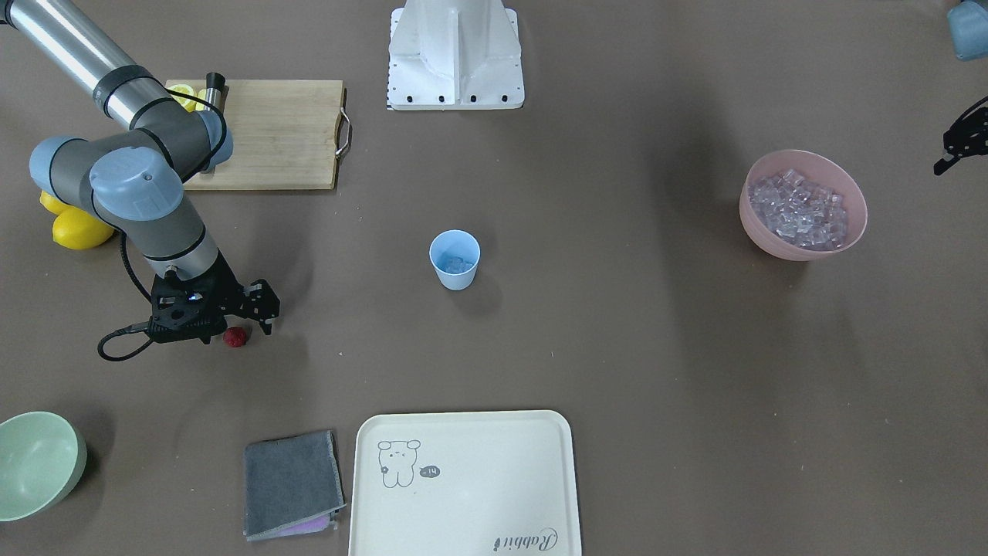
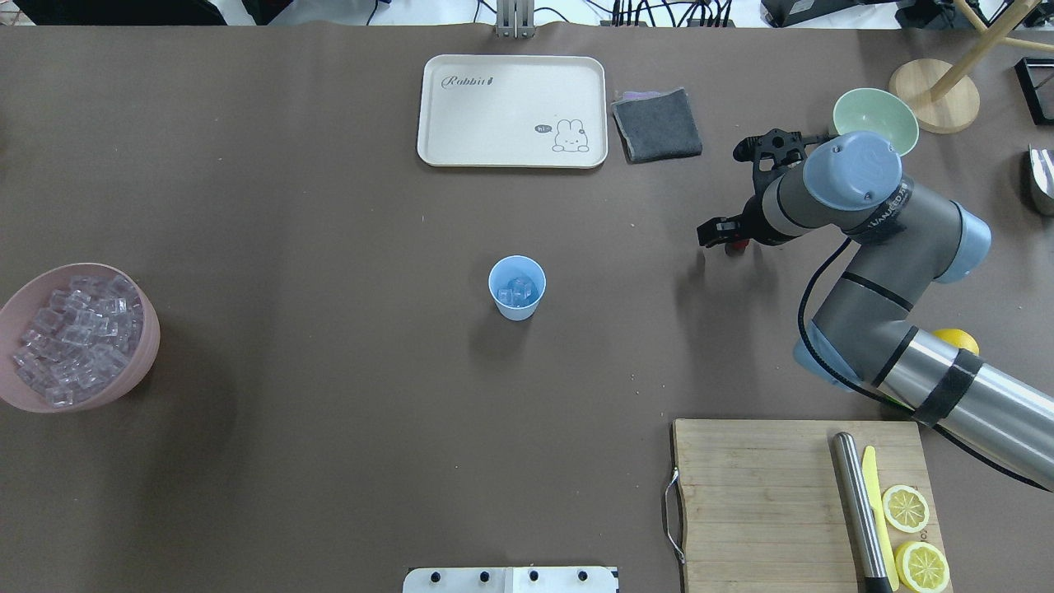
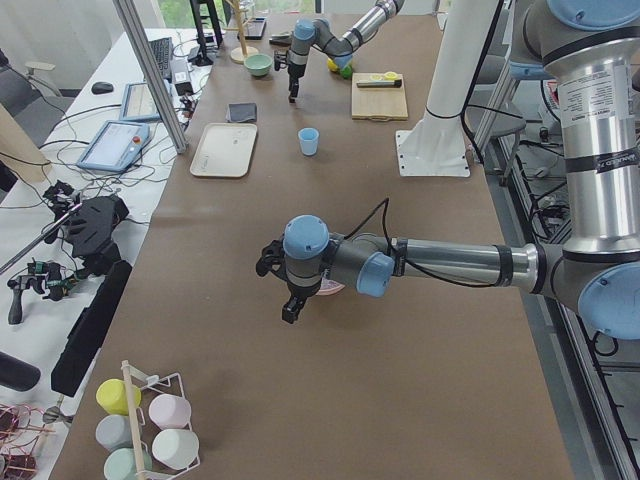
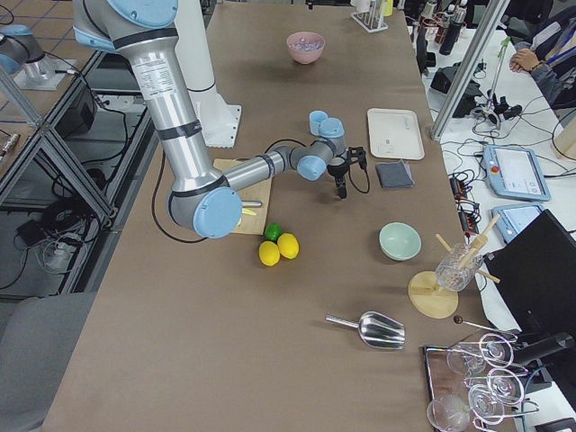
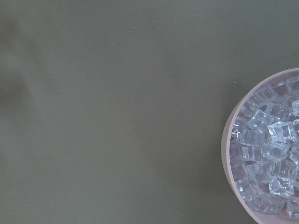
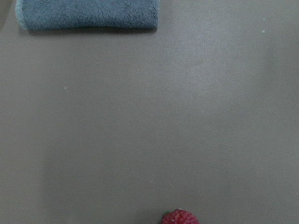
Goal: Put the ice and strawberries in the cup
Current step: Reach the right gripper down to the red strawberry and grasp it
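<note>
Judging progress: we see ice (image 1: 455,265) in cup (image 1: 456,281), middle of bench (image 1: 617,347). Strawberry (image 1: 235,337) not yet in: lies on bench at right hand (image 1: 231,323), spread wide, empty. Left hand (image 1: 963,141): wide open, empty. Remaining: grasp strawberry, drop in cup.

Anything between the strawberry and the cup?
Bare table only, in the front-facing view, apart from the right gripper hanging beside the strawberry on the cup side.
</note>
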